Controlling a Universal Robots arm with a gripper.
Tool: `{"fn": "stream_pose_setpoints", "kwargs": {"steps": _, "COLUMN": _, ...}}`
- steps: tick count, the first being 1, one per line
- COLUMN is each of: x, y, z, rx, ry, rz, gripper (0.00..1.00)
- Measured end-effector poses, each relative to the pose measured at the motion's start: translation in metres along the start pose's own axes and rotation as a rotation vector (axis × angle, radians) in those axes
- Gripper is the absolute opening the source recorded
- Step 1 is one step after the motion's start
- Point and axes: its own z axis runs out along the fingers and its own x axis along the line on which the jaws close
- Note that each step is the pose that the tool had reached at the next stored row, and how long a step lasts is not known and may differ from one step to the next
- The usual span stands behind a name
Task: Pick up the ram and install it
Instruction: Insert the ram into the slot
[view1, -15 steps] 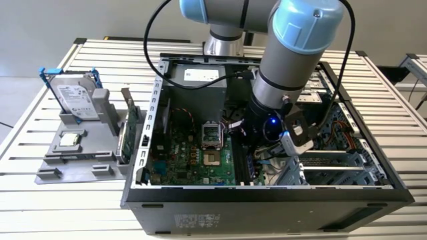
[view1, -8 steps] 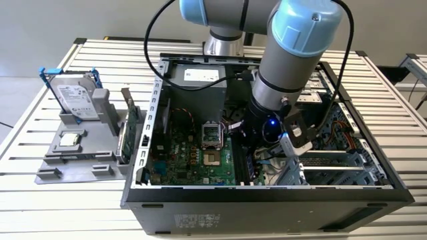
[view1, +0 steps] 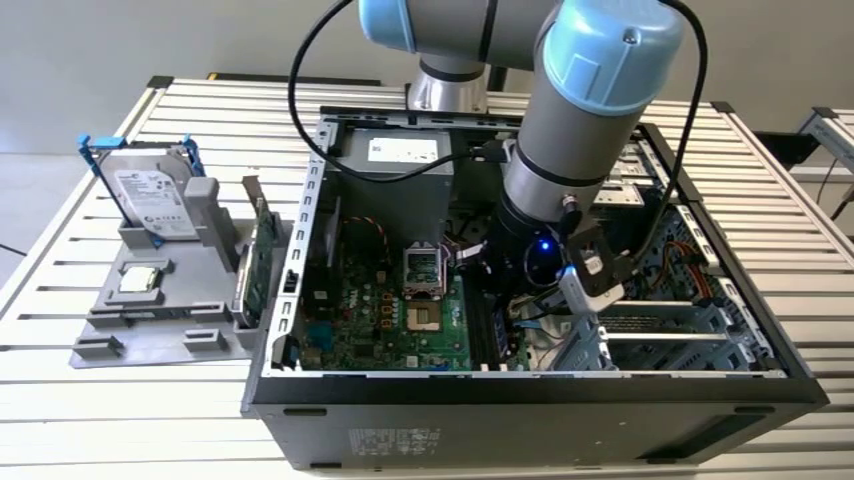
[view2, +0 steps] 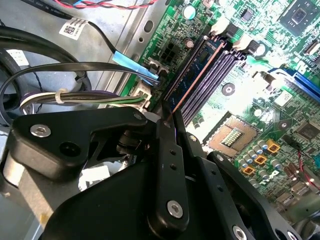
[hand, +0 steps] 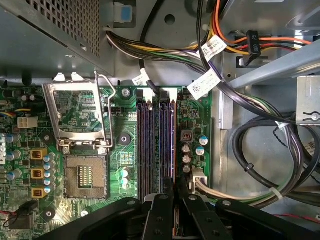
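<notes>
Ram (view2: 192, 75) sits edge-on over the memory slots (hand: 156, 145), beside the processor socket (hand: 85, 175); my claw (view2: 167, 117) pinches its end. I'd keep it square and press evenly.

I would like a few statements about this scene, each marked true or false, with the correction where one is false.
1. The claw is inside the open case. True.
2. The hard drive sits in the case. False: it stands in a grey holder outside the case, on the exterior view's left.
3. The CPU socket's lid is open. True.
4. The ram lies on the table. False: the claw grips it at the memory slots.
</notes>
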Motion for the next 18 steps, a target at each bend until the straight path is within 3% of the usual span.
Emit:
{"fn": "stream_pose_setpoints", "kwargs": {"steps": 1, "x": 0.0000, "y": 0.0001, "z": 0.0001, "rx": -0.0003, "ry": 0.0001, "rz": 0.000, "gripper": 0.00}}
{"fn": "stream_pose_setpoints", "kwargs": {"steps": 2, "x": 0.0000, "y": 0.0000, "z": 0.0001, "rx": -0.0003, "ry": 0.0000, "rz": 0.000, "gripper": 1.00}}
{"fn": "stream_pose_setpoints", "kwargs": {"steps": 8, "x": 0.0000, "y": 0.0001, "z": -0.0022, "rx": -0.0003, "ry": -0.0001, "rz": 0.000, "gripper": 1.00}}
{"fn": "stream_pose_setpoints", "kwargs": {"steps": 11, "x": 0.0003, "y": 0.0001, "z": -0.0094, "rx": -0.0002, "ry": 0.0002, "rz": 0.000, "gripper": 1.00}}
{"fn": "stream_pose_setpoints", "kwargs": {"steps": 15, "x": 0.0007, "y": 0.0001, "z": -0.0248, "rx": 0.0000, "ry": 0.0011, "rz": 0.000, "gripper": 1.00}}
{"fn": "stream_pose_setpoints", "kwargs": {"steps": 18, "x": 0.0008, "y": 0.0001, "z": -0.0292, "rx": -0.0003, "ry": 0.0013, "rz": 0.000, "gripper": 1.00}}
